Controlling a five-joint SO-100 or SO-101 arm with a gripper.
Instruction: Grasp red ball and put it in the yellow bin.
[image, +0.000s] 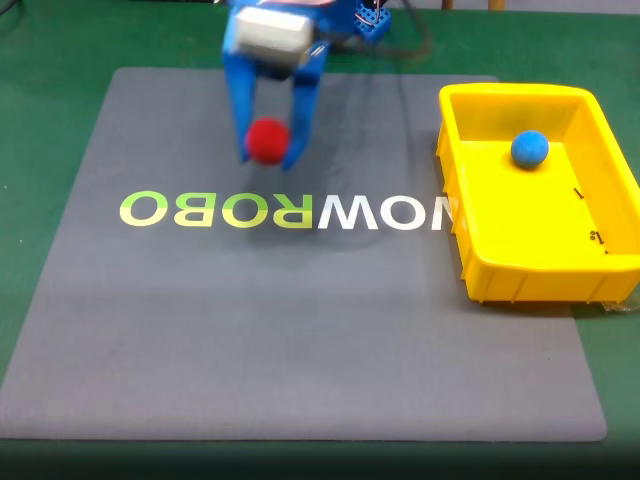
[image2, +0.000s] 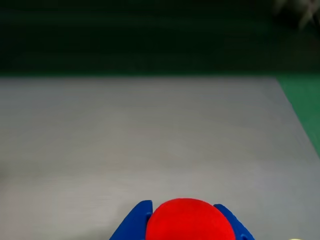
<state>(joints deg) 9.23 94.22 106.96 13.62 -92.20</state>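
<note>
**Red ball held in the pincer, bin to one side**

One red ball (image: 266, 140) was counted, and it was seen clamped between the two blue fingers (image: 240, 120) of the single pincer (image: 268, 152), near their tips. In the wrist view the same red ball (image2: 190, 220) was seen at the bottom edge, flanked on both sides by the blue fingers (image2: 132, 225) of the pincer (image2: 182, 230), which were closed against it. Whether the ball was lifted clear of the mat could not be told for certain, though the arm appeared blurred in the fixed view.

One yellow bin (image: 520, 275) was counted, set well apart from the pincer, to its right in the fixed view. One blue ball (image: 529, 149) was counted inside that bin, toward its far wall. A few small dark marks were seen on the bin floor; what they were could not be told.

One grey mat (image: 300, 340) was laid beneath the pincer, and one line of mirrored lettering (image: 285, 211) in yellow-green and white was printed on it just in front of the pincer in the fixed view. The surface (image: 50, 120) around the mat was covered in green. In the wrist view the grey mat (image2: 150, 140) was seen ahead of the pincer, with a green strip at its right and a dark, dim band beyond it.
</note>
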